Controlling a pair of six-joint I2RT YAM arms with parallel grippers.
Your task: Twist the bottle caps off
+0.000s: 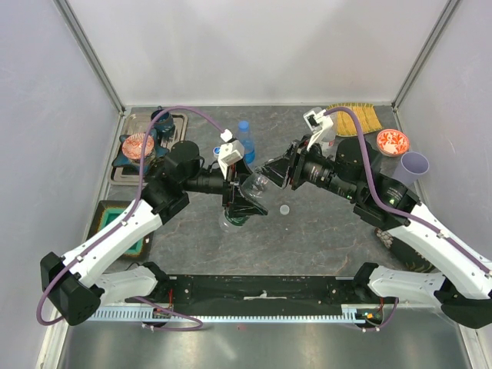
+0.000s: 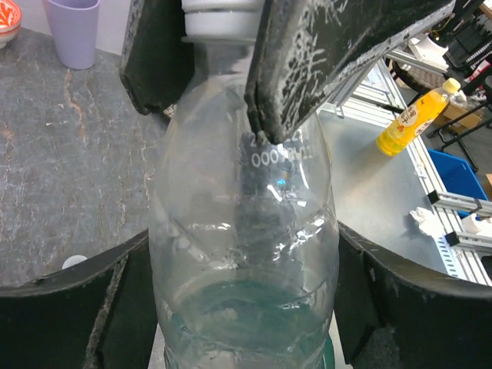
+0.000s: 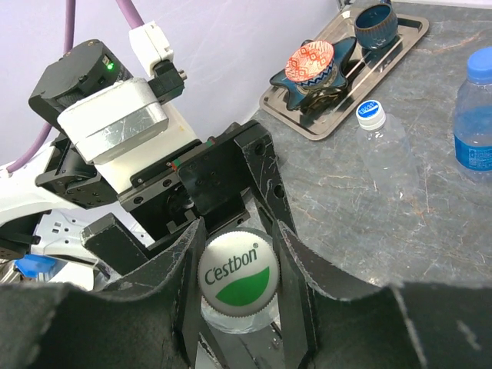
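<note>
Your right gripper (image 3: 237, 257) was clamped on the white ribbed screw cap (image 3: 237, 278), one black pad on each side of it. On top of the cap you could read "Cestbon" in dark grey letters over a green swoosh. That arm was stretched in from the right, wrist turned toward the middle of the table, fingers pointing at the other arm.

Your left gripper (image 1: 244, 198) faced it from the opposite side, forearm low and extended across the table. Its fingers (image 2: 84, 307) were closing around the clear plastic green-labelled bottle (image 2: 246, 231), on the body below the shoulder. So you had the bottle tilted between the two grippers over the middle of the grey stone-look table (image 1: 323, 231). The cap end pointed toward the right arm and the green band was at the end nearer the arm bases. There was pale printing on the bottle's shoulder. I only got "000", the rest was hidden behind a pad.

Around that, a small white disc (image 1: 284, 208), looked like a loose cap, lay on the table just beside the grippers. Behind them stood the blue-labelled bottle (image 1: 245, 142) with its blue cap on. Near it was a plain clear bottle (image 3: 388, 157) whose white cap had blue writing too small to read. The lilac plastic cup (image 1: 413, 167) was well off by the right arm.
</note>
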